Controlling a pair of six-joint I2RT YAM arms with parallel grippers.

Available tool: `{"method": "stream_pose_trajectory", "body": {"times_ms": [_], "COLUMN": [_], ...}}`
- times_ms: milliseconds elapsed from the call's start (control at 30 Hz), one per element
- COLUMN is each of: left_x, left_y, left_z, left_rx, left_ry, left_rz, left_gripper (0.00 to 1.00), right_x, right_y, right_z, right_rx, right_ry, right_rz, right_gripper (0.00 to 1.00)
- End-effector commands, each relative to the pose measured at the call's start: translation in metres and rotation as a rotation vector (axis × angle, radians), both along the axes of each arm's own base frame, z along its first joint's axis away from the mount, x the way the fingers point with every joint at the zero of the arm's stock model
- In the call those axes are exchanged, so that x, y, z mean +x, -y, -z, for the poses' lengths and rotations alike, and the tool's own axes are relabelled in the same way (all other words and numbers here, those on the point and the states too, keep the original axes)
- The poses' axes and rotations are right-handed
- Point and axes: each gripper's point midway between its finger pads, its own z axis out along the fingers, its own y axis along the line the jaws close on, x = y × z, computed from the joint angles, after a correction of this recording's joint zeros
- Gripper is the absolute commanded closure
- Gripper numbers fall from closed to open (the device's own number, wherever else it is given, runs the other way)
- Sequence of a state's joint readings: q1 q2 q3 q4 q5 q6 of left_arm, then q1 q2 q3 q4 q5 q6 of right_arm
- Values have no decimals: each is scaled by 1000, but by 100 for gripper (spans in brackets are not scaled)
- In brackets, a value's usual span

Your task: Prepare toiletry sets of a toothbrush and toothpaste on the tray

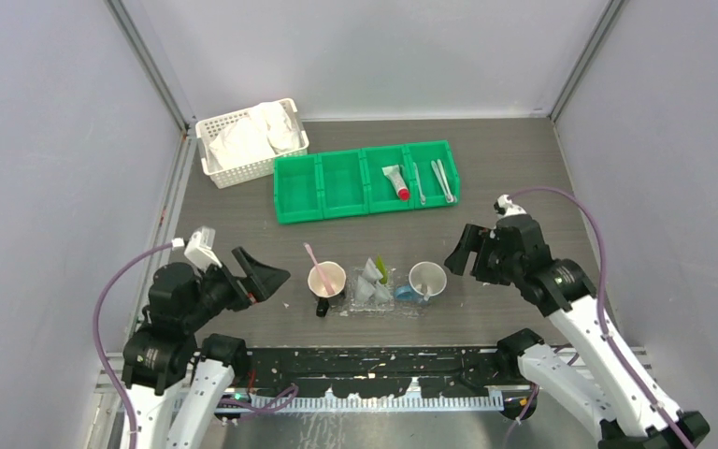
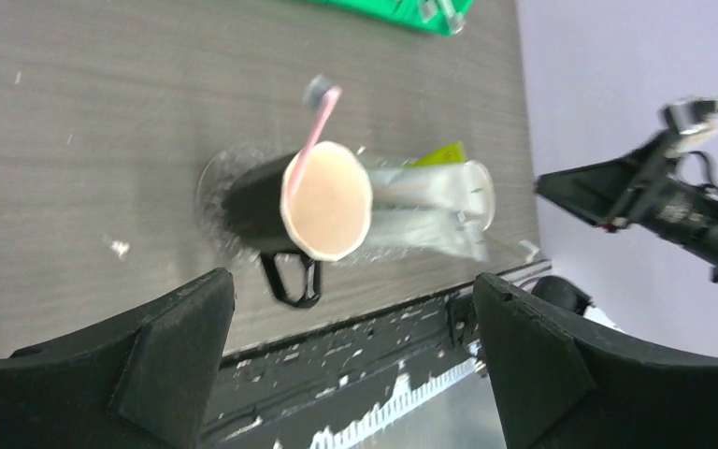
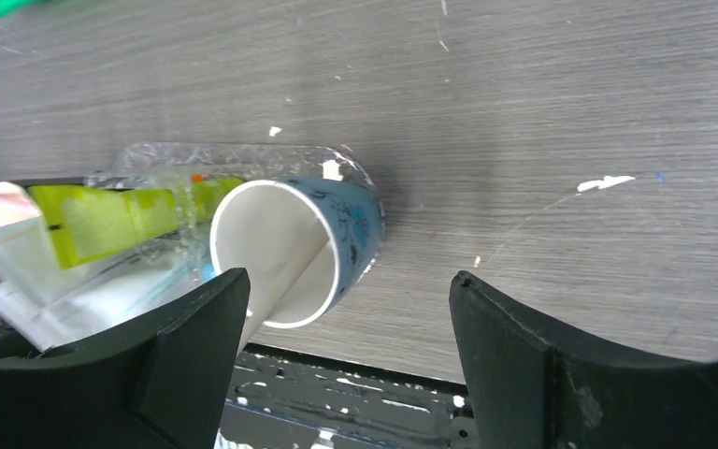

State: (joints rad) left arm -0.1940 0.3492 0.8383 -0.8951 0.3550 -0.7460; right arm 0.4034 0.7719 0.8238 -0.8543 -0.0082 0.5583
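I see the clear tray holding a pink toothbrush, tilted in a cup (its head blurred), with a yellow-green toothpaste tube propped near it.

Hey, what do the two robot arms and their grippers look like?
The left arm and right arm have white links with black joints and wrists. A purple cable loops along each. Jaws are broad, matte-black wedges.

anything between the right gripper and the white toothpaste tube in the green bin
Nothing visible. Only bare table lies between the right gripper and the green bin, and the white toothpaste tube lies uncovered in its compartment, a toothbrush beside it.
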Motion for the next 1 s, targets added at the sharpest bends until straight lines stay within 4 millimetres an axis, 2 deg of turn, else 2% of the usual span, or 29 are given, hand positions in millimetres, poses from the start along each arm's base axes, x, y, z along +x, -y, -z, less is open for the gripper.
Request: {"method": "stream_pose_trajectory", "body": {"times_ms": [0, 67, 167, 267, 333, 467, 500, 600, 700, 833, 900, 967], "left_x": [-18, -26, -37, -40, -37, -9, 4, 34, 56, 83, 92, 99], "left_y": [-5, -7, -14, -22, -24, -26, -25, -29, -47, -63, -65, -65], "left_z": [42, 47, 46, 42, 36, 19, 9, 0, 1, 16, 23, 30], "left_rx": [-20, -18, 13, 54, 76, 88, 79, 119, 217, 317, 322, 298], "left_ry": [-131, -145, -136, -108, -74, 13, 65, 142, 174, 203, 204, 186], "left_rz": [-47, -45, -66, -83, -79, -114, -124, -159, -238, -311, -335, -358], "left_gripper": [0, 0, 0, 0, 0, 0, 0, 0, 0, 0, 0, 0], "right_x": [0, -1, 1, 4, 11, 33, 39, 54, 66, 82, 90, 97], "right_y": [-13, -14, -16, -21, -17, 11, 14, 27, 36, 37, 40, 35], "right_z": [-37, -34, -23, -19, -19, -22, -26, -35, -51, -71, -71, -64], "right_rx": [167, 190, 179, 183, 165, 35, 18, -37, -60, -54, -62, -68], "right_ry": [178, 178, 137, 129, 164, 252, 279, 340, 423, 550, 578, 575], "right_rz": [-10, 2, 8, -16, -1, 114, 133, 196, 244, 263, 288, 270], "right_gripper": [16, 16, 15, 5, 1, 0, 0, 1, 0, 0, 1, 0]}}
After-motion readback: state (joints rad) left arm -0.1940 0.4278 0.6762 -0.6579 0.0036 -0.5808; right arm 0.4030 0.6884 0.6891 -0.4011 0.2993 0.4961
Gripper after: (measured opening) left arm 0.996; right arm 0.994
